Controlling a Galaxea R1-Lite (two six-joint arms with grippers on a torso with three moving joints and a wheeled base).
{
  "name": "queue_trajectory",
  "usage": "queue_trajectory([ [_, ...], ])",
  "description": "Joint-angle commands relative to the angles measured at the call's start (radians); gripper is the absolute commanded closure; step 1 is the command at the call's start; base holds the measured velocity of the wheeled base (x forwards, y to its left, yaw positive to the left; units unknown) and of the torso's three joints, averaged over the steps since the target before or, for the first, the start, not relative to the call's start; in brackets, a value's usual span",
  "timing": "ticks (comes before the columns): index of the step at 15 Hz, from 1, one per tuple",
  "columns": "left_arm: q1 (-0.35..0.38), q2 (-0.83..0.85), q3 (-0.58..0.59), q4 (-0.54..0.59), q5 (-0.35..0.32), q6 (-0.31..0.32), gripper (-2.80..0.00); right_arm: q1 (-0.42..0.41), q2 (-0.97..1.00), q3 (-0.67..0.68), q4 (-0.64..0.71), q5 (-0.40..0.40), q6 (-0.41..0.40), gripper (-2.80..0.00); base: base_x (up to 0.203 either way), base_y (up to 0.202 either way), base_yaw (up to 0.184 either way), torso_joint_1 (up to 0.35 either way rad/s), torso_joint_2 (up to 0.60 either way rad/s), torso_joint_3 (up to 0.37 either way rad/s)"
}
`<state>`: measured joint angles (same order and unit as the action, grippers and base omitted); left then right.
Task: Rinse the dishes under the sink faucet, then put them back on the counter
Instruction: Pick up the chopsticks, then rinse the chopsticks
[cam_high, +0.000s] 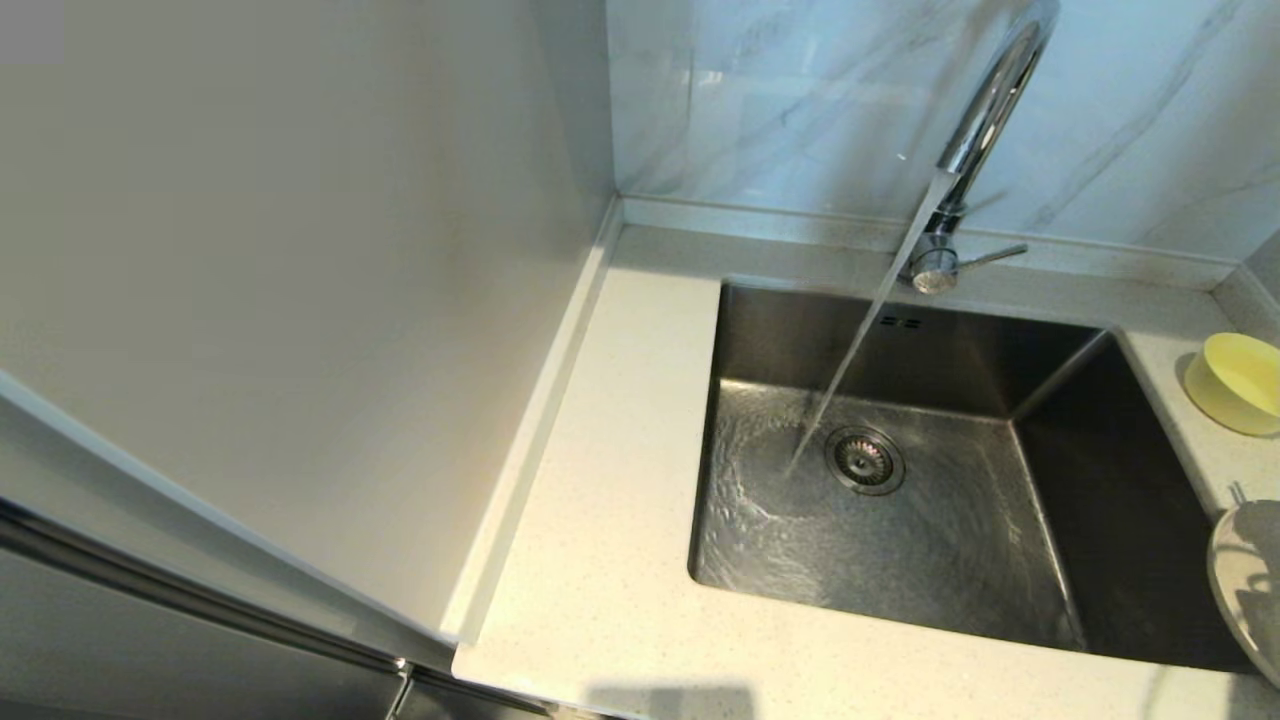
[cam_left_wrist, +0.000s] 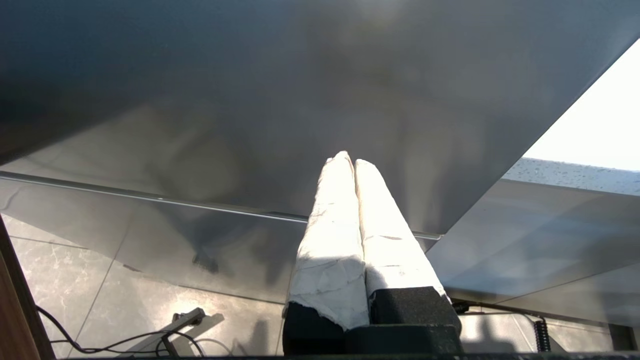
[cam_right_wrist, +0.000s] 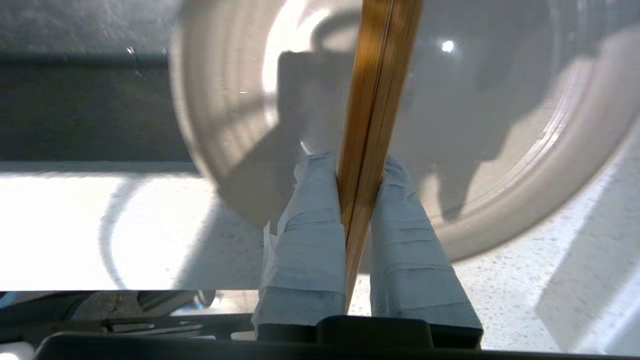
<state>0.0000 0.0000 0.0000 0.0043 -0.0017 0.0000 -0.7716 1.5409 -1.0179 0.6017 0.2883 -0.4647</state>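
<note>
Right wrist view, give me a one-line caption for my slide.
Right gripper clamps the wooden chopsticks above the off-white plate on the speckled counter.

No readable text, labels, brands or numbers anywhere — not on any surface in view.

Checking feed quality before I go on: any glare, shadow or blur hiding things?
Head view: faucet spout top smeared. Right wrist view: plate blurred, shadowed by the right gripper shut on the chopsticks. Left wrist view: left gripper glaring white.
</note>
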Motion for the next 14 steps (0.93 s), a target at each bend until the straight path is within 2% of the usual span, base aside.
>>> queue_trajectory([
  [1, 0.000, 0.000, 0.000, 0.000, 0.000, 0.000, 0.00, 0.021, -0.069, 0.000, 0.003, 0.011, -0.003, 0.00, 0.000, 0.000, 0.000, 0.000, 0.00, 0.000],
  [3, 0.000, 0.000, 0.000, 0.000, 0.000, 0.000, 0.00, 0.091, -0.092, -0.001, 0.002, 0.017, -0.006, 0.00, 0.000, 0.000, 0.000, 0.000, 0.00, 0.000],
  [5, 0.000, 0.000, 0.000, 0.000, 0.000, 0.000, 0.00, 0.209, -0.105, -0.004, -0.003, 0.014, -0.004, 0.00, 0.000, 0.000, 0.000, 0.000, 0.00, 0.000],
  [8, 0.000, 0.000, 0.000, 0.000, 0.000, 0.000, 0.00, 0.452, -0.123, 0.009, -0.101, -0.032, 0.014, 0.00, 0.000, 0.000, 0.000, 0.000, 0.00, 0.000],
  [11, 0.000, 0.000, 0.000, 0.000, 0.000, 0.000, 0.00, 0.707, -0.096, 0.031, -0.274, -0.134, 0.040, 0.00, 0.000, 0.000, 0.000, 0.000, 0.00, 0.000],
  [14, 0.000, 0.000, 0.000, 0.000, 0.000, 0.000, 0.00, 0.897, 0.014, 0.037, -0.484, -0.310, 0.158, 0.00, 0.000, 0.000, 0.000, 0.000, 0.00, 0.000],
])
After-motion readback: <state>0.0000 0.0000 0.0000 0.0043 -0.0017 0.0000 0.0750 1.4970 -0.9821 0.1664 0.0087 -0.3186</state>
